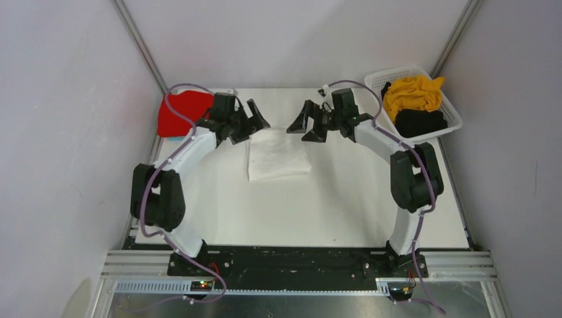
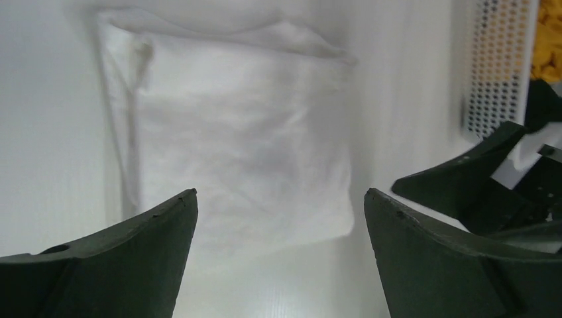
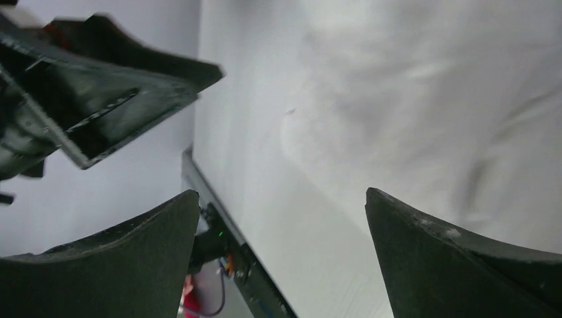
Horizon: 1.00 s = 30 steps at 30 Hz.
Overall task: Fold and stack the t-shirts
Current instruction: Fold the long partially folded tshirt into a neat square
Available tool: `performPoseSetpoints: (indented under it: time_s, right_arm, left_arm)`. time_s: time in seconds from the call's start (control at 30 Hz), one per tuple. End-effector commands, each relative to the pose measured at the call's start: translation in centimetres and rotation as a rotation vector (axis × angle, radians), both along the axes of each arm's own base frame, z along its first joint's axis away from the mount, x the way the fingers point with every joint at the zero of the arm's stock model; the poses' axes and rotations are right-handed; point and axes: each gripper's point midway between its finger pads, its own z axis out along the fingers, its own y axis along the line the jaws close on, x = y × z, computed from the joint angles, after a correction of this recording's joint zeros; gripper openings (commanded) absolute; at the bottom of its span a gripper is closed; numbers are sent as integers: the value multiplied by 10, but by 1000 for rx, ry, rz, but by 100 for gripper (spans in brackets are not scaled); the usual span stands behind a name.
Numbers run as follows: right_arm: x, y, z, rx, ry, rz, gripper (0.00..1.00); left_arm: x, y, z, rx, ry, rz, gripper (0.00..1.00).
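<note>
White cotton t-shirt (image 1: 278, 154) folded flat, far-centre of surface (image 1: 331, 212). Left claw (image 2: 280, 193) and right claw (image 3: 281, 193) both released above its far edge; fold looks done. Red t-shirt (image 1: 179, 114) in far-left corner: probable stack spot.

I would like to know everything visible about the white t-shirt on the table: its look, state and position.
The white t-shirt is soft, slightly wrinkled cloth, folded into a rough rectangle, with layers showing along two edges. It lies flat on the white table, near the far middle. The left gripper and right gripper, both open, hover above its far edge; neither seems to touch it.
</note>
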Motion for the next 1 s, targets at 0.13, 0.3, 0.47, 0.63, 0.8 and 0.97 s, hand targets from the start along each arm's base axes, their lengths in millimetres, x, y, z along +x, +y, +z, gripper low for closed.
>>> performPoseSetpoints:
  time_s: [0.13,0.3,0.47,0.63,0.8,0.97]
  right_arm:
    - [-61,54,-4,142,32,164,99]
    - [-51,42,-53,125,141,99,100]
    - [-62,13,-107,39,226,33,99]
    - [-64,-21,-129,5,256,-50,99]
    - [-66,-38,-123,-18,232,-76,99]
    - [-64,-52,-81,-20,125,-89,99]
  left_arm:
    - [-44,-42,-44,-118,79,-78,100]
    - [-57,-55,-85,-225,136,-95,100]
    - [-83,-42,-128,-196,239,-77,100]
    - [-97,-11,-140,-134,236,-6,100]
    - [-102,-7,-131,-150,219,-13,100]
    - [-97,-8,-84,-156,104,-45,100]
